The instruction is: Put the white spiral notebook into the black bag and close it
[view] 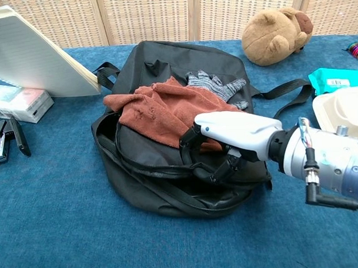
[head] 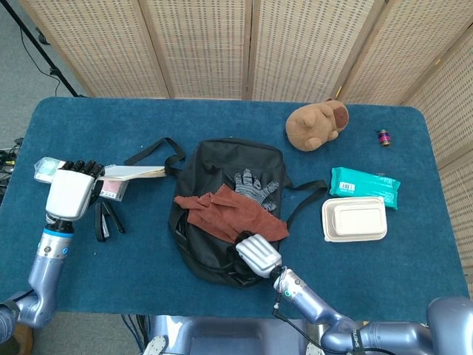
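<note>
One white spiral notebook (view: 32, 57) in the left hand (head: 69, 191) — one black bag (view: 168, 169), flap in the right hand (view: 226, 138).

- White spiral notebook (view: 35, 54): pale cover, cream page edges showing along its lower side. Off the table, tilted, low corner pointing toward the bag's strap. Held at the left of the table by the left hand (head: 70, 191); seen nearly edge-on in the head view (head: 137, 172).
- Black bag (head: 236, 159): soft, dark fabric, lying flat at table centre, straps trailing out left and right. Near-edge zipper opening gapes, upper flap lifted. Right hand (view: 235, 132) has its fingers hooked into that opening.
</note>
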`<state>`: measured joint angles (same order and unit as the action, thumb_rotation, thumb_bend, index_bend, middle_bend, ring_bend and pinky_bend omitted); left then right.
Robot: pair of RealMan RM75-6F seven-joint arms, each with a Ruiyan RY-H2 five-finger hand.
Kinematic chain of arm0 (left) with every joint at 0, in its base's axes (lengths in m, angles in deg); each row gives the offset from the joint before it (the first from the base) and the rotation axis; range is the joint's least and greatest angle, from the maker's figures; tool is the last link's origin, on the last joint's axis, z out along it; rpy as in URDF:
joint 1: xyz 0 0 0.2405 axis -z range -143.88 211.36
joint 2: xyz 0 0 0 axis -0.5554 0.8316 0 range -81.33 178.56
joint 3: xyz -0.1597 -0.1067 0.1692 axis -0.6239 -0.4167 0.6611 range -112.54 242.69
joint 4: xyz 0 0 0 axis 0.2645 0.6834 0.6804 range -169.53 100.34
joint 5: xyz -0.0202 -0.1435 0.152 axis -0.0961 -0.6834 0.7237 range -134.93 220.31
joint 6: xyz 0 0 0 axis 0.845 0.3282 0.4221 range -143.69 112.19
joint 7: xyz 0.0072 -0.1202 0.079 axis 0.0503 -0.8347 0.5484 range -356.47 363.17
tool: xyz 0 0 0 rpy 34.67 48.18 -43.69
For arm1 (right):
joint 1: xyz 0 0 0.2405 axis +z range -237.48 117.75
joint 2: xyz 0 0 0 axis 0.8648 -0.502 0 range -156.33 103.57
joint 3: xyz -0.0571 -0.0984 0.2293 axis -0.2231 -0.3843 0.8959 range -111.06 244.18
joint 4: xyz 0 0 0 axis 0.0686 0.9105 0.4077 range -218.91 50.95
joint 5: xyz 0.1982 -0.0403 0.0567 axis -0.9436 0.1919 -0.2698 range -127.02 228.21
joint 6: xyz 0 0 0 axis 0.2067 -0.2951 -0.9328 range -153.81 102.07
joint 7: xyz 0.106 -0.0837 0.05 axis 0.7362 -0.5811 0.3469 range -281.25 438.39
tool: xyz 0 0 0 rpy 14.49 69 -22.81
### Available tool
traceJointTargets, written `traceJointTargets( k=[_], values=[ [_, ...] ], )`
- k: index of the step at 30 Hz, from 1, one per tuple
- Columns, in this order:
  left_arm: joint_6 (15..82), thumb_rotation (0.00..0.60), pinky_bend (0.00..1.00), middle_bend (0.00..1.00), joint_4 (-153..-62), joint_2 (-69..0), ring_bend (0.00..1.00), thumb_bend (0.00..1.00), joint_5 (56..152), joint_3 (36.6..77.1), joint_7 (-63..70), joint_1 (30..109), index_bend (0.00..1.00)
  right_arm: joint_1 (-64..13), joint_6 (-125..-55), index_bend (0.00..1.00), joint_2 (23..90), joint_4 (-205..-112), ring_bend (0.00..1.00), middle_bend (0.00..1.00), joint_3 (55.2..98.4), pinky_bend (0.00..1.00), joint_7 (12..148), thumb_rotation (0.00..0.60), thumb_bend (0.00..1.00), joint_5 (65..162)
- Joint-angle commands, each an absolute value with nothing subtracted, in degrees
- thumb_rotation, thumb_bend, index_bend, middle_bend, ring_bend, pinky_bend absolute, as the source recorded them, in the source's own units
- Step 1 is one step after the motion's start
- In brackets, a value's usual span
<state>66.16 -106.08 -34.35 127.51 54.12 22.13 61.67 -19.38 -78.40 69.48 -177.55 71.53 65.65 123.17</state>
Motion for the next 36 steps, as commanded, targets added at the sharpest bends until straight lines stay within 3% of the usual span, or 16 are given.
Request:
traceJointTargets(
  k=[1,9,18,36],
  values=[
    [66.3,0.600,0.60,0.66,-105.8,-34.3,0.55,0.47,127.5,54.2,21.5,61.5,0.71,-19.8,-79.4,0.62,69.5,-177.3,0.36,0.62,71.6,0.24,66.5,0.600,0.53,124.2],
    [69.5,0.600,0.63,0.69,-102.9,-34.6,0.59,0.47,130.7,54.8,15.2,61.4,0.77,-20.2,-82.3,0.63,69.3,-177.1,0.36,0.63,74.1,0.25,69.8,0.600,0.55,125.8],
    [78.7,0.600,0.63,0.70,-98.5,-33.8,0.60,0.48,138.5,56.1,2.9,61.1,0.78,-17.6,-81.0,0.63,66.8,-177.4,0.36,0.63,80.9,0.26,67.7,0.600,0.55,119.1],
    [89.2,0.600,0.63,0.70,-101.2,-28.8,0.60,0.48,147.5,60.9,-4.7,58.1,0.78,-15.7,-80.3,0.63,64.4,-174.1,0.36,0.63,83.2,0.26,65.7,0.600,0.55,112.1]
  ],
)
